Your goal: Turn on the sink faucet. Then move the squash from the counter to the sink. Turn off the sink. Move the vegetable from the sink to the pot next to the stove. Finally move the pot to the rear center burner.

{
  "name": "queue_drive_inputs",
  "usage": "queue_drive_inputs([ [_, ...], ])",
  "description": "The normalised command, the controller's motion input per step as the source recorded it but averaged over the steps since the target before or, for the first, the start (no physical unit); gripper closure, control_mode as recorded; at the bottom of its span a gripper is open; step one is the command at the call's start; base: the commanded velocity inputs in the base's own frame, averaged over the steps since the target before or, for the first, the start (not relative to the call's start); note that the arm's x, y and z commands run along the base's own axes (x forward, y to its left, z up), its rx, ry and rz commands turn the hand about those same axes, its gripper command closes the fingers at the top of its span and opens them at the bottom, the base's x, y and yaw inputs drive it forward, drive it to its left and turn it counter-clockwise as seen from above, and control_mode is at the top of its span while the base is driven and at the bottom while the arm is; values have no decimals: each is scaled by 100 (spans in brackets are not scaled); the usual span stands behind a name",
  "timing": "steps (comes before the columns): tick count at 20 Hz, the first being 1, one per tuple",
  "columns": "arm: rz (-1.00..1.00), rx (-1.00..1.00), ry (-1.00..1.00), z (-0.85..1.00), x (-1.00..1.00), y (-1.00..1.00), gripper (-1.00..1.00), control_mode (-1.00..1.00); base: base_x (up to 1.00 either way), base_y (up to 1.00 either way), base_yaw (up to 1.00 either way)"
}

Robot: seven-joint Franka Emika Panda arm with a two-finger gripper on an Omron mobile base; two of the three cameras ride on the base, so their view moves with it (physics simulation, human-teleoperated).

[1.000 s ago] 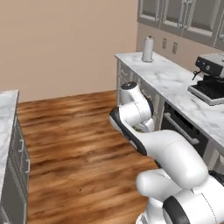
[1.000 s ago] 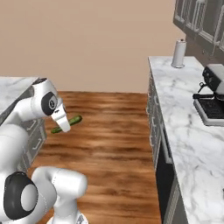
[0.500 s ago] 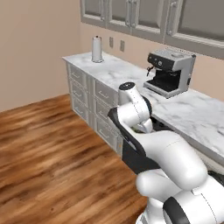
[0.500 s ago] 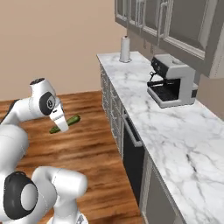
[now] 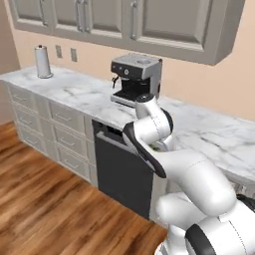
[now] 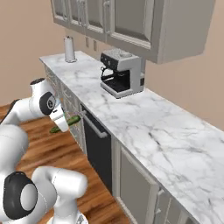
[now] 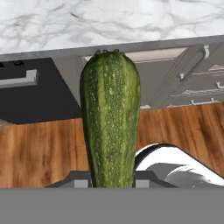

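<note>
In my hand view the slim dark green squash with yellowish speckles (image 7: pixel 111 118) runs down out of sight at the bottom, so its lower end and my fingertips on it are hidden. From the right base camera my white gripper (image 6: pixel 60 120) covers the squash's middle, leaving just its two ends showing. From the left base camera my own arm hides nearly all of it. The white marble counter with grey veining (image 6: pixel 144 127) is cut off at the picture's right edge and lower right corner.
</note>
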Motion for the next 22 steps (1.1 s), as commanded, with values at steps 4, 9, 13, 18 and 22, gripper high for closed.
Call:
queue_drive_inputs([
  [4,0,0,0,0,0,0,100,100,-26,0,-52],
  [9,0,0,0,0,0,0,100,100,-11,-1,-50],
  [13,0,0,0,0,0,0,100,100,-1,-22,-45],
  [18,0,0,0,0,0,0,100,100,0,-45,-41],
  [22,0,0,0,0,0,0,100,100,0,-61,-37],
])
